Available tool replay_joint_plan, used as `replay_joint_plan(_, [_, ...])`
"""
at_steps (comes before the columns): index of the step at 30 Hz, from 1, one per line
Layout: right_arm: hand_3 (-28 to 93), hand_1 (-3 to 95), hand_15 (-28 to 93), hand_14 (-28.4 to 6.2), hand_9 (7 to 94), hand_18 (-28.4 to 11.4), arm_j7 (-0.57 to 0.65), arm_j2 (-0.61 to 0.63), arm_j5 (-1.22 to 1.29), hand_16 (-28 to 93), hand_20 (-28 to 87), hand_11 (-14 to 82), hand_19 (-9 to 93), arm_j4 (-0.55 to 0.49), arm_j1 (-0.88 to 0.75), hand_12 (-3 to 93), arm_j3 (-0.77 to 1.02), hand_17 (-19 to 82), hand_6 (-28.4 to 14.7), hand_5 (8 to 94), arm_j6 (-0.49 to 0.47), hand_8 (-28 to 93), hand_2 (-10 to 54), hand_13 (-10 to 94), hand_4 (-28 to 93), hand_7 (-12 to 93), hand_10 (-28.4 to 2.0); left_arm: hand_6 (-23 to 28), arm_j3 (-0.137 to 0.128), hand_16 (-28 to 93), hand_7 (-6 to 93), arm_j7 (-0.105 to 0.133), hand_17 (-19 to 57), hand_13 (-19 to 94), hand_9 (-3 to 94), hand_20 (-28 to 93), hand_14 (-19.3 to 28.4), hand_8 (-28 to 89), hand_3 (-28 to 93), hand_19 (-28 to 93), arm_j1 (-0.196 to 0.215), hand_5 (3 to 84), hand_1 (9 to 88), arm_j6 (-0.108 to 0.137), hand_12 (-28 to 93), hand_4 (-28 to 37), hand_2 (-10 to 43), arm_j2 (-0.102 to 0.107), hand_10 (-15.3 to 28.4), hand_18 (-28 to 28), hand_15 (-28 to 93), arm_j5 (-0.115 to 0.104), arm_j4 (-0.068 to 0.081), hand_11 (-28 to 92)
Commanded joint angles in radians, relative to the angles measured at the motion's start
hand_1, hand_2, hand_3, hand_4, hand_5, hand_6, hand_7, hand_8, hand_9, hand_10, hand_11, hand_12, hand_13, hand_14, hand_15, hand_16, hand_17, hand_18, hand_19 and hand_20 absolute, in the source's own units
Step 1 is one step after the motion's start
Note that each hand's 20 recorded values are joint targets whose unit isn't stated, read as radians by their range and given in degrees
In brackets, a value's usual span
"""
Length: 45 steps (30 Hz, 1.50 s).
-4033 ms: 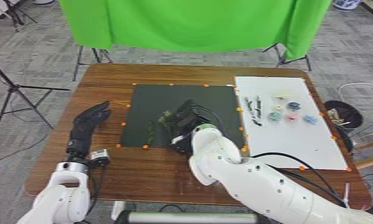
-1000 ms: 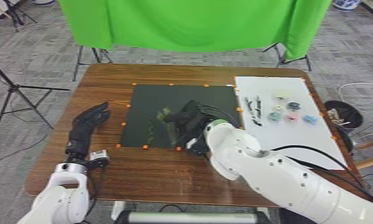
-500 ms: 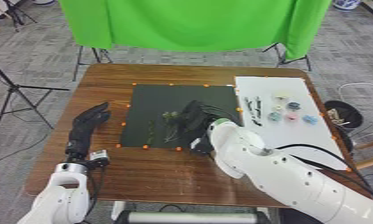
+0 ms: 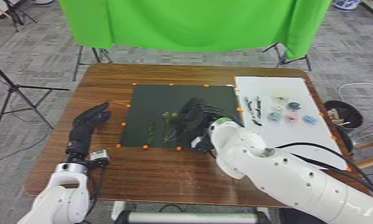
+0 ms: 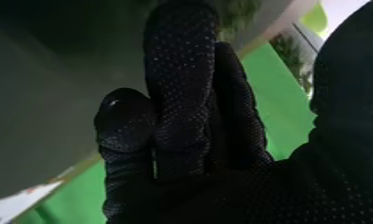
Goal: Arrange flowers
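A green cloth [image 4: 200, 27] hangs beyond the worktop [image 4: 107, 82]. A black tripod [image 4: 14, 87] stands on the grey floor [image 4: 40, 67] at left.

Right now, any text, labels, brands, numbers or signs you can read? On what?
None legible.
Small white box by the left wrist: marks too small to read.
Black mat, white sheet: no text I can make out.

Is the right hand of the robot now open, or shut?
Open: in the wrist view, the right hand has bent fingers, with a gap between them and the thumb.
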Motion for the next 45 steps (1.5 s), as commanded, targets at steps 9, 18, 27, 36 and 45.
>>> replay_joint_plan(9, [68, 23.0, 42, -5.7, 70.7, -13.9, -0.188, 0.042, 0.132, 29, 33, 11.4, 93, -0.121, -0.026, 13.9, -0.008, 60, -0.5, 63.3, 0.062, -9, -2.5, 92, -12, 15, -13.9, -0.1, 0.011, -2, 15.7, -0.003, 3.2, 36, 46.2, 14, 15.3, -10, 75, 4, 0.003, 44.3, 20.7, -0.006, 9, -27.5, -7.0, -0.015, 12.9, 10.9, 16, -0.001, 0.009, 18])
replay_joint_plan(18, [68, 21.8, 43, -5.5, 62.9, -13.7, -0.239, 0.043, 0.214, 28, 34, 7.5, 93, -0.102, -0.063, 10.5, 0.037, 61, -1.3, 57.9, -0.190, -8, 4.1, 93, -14, 13, -12.5, -0.1, 0.006, -2, 15.7, -0.004, 3.2, 36, 46.2, 14, 15.3, -10, 75, 4, 0.008, 44.4, 20.8, -0.003, 9, -27.7, -6.8, -0.016, 12.9, 10.9, 16, -0.001, 0.007, 18])
replay_joint_plan(27, [69, 19.0, 45, -5.7, 56.5, -14.3, -0.227, 0.055, 0.207, 27, 36, 6.8, 93, -0.088, -0.086, 8.1, 0.066, 62, -2.5, 52.8, -0.285, -7, 9.6, 93, -15, 10, -11.3, -0.1, 0.005, -2, 15.7, -0.002, 3.2, 36, 46.2, 14, 15.3, -10, 75, 4, 0.009, 44.4, 20.9, 0.001, 9, -27.6, -6.6, -0.021, 12.9, 10.9, 16, -0.004, 0.005, 18])
replay_joint_plan(36, [69, 18.5, 47, -5.7, 57.0, -14.4, -0.211, 0.093, 0.205, 26, 37, 7.3, 93, -0.098, -0.113, 7.7, 0.092, 62, -2.4, 53.2, -0.295, -7, 9.6, 93, -15, 10, -11.2, -0.2, 0.003, -2, 15.8, -0.002, 3.1, 36, 46.2, 14, 15.3, -10, 75, 4, 0.012, 44.4, 20.8, -0.001, 9, -27.5, -6.6, -0.022, 12.9, 10.9, 16, -0.005, 0.005, 18])
replay_joint_plan(45, [70, 17.3, 47, -5.7, 61.1, -14.8, -0.223, 0.116, 0.214, 25, 39, 7.8, 93, -0.135, -0.117, 8.2, 0.121, 62, -2.6, 56.4, -0.227, -7, 7.9, 93, -14, 11, -12.2, -0.2, 0.003, -2, 15.8, -0.004, 3.2, 36, 46.2, 14, 15.2, -10, 75, 4, 0.016, 44.4, 20.8, -0.002, 9, -27.5, -6.7, -0.021, 12.9, 10.9, 16, -0.003, 0.003, 18])
